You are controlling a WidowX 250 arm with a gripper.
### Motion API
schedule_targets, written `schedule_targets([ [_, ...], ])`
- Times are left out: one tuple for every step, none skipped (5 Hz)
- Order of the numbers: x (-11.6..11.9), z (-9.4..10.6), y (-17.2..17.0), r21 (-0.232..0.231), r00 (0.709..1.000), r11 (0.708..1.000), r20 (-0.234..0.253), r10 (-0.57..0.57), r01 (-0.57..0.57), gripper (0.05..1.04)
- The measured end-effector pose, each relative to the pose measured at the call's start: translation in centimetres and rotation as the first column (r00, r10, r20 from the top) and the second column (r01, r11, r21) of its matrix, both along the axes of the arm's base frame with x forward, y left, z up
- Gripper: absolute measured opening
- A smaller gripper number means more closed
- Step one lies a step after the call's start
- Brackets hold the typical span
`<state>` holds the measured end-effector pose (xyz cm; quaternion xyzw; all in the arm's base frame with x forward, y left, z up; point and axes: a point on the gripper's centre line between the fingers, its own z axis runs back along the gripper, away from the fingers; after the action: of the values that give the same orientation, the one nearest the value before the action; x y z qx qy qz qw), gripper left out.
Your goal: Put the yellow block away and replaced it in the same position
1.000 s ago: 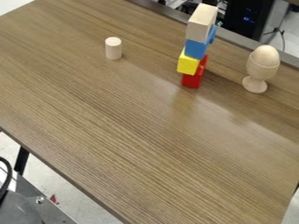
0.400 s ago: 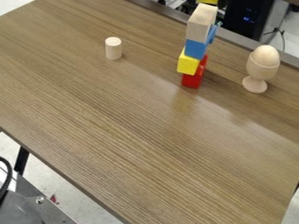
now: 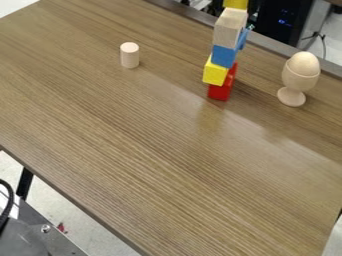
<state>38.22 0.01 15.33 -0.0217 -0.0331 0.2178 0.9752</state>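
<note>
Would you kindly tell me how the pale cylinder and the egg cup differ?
The cylinder is shorter than the egg cup. The cylinder has straight sides; the egg cup narrows to a stem above a round foot. The cylinder's flat top is bare, whereas the egg cup holds an egg. Both are pale and stand upright.

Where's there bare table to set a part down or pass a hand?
Widest patch: the table from the wooden cylinder and block stack down to the near edge. Also bare between cylinder and stack. Tighter between stack and egg cup. Crowded: the stack itself, with a yellow block at its top.
</note>
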Motion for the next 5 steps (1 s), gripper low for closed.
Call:
schedule_targets([
  [-0.08, -0.35, 0.00, 0.000, 1.000, 1.000, -0.003, 0.000, 0.000, 0.596],
  [-0.18, -0.48, 0.00, 0.000, 1.000, 1.000, -0.006, 0.002, -0.002, 0.596],
  [-0.21, -0.49, 0.05, 0.002, 1.000, 1.000, -0.008, 0.015, -0.015, 0.645],
  [-0.21, -0.49, 0.05, 0.002, 1.000, 1.000, -0.008, 0.018, -0.018, 0.950],
  [-0.27, -0.55, 0.05, 0.002, 1.000, 1.000, -0.014, 0.021, -0.021, 1.003],
])
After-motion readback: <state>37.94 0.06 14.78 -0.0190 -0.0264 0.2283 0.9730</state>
